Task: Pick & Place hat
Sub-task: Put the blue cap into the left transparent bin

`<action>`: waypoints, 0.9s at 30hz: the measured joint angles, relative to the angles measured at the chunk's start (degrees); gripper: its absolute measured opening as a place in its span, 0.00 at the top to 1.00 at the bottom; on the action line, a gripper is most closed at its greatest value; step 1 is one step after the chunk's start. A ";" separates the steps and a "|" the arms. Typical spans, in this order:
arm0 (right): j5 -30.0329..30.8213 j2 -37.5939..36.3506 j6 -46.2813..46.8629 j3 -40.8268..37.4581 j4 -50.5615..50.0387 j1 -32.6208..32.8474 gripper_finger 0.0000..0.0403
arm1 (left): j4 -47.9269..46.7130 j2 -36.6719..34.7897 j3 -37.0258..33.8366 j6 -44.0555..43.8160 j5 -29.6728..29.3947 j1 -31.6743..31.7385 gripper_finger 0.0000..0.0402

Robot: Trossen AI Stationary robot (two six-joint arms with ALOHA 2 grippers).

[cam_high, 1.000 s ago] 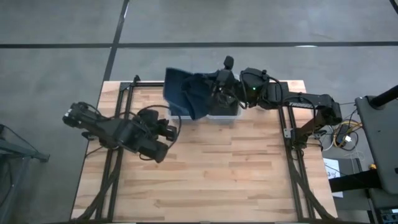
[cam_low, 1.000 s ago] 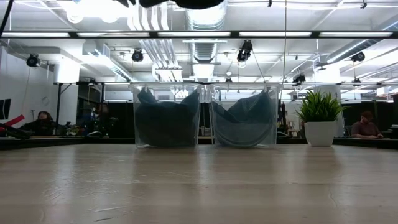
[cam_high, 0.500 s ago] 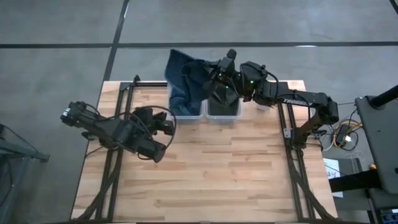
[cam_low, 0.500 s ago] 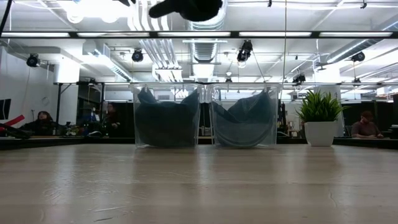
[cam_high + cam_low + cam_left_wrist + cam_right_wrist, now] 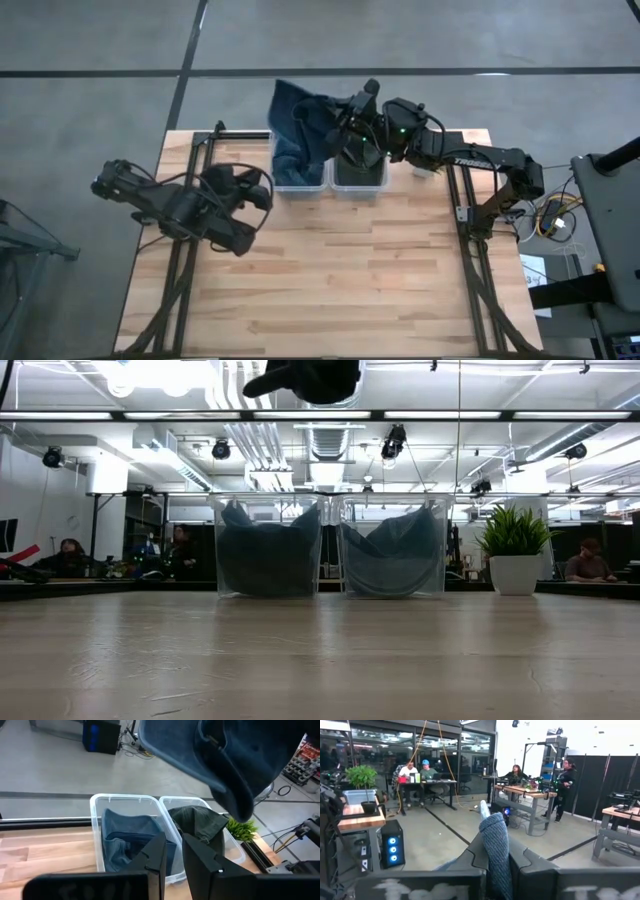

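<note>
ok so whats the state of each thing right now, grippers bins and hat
right gripper: shut on the hat, raised above the bins
hat: lifted, hanging from the right gripper over the left bin
left bin: open top, blue fabric inside
right bin: open top, dark green fabric inside
left gripper: empty, fingers close together, over the table's left side

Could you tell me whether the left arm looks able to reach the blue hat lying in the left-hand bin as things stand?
Probably yes. The left gripper is close to the left bin, which is open on top; the right gripper holds the dark blue hat above it, possibly crowding the approach.
</note>
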 joint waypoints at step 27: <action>-2.01 0.00 0.02 -0.68 0.82 0.09 0.97 | 5.86 -1.26 -7.22 -8.50 -1.73 0.09 0.39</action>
